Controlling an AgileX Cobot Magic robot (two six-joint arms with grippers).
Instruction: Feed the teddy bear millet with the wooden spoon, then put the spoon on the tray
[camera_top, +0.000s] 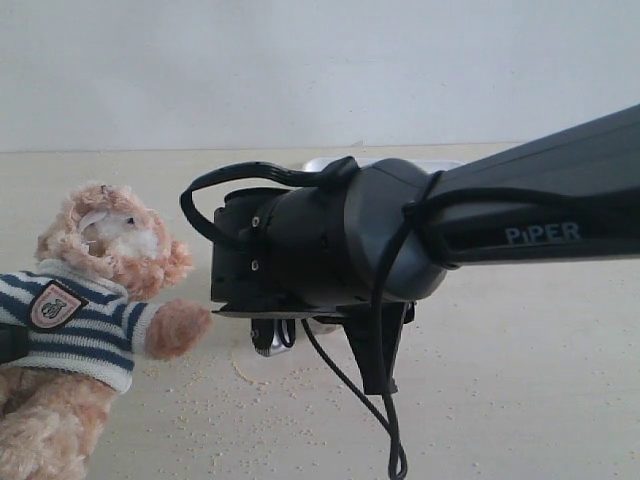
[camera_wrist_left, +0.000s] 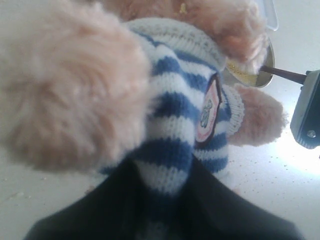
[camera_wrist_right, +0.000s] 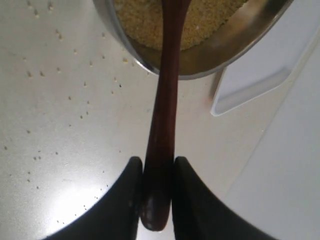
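The right gripper (camera_wrist_right: 156, 167) clenched the reddish-brown wooden spoon (camera_wrist_right: 163, 115), tip in yellow millet (camera_wrist_right: 140, 20); the left gripper (camera_wrist_left: 161, 182) grasped the fluffy teddy bear (camera_top: 85, 300) at the spoon's nine o'clock.

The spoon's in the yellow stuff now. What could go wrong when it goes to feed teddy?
The right gripper pinches the wooden spoon only near its handle's end, so it might twist or slip. The millet could spill on the way to the teddy bear; grains already dot the table.
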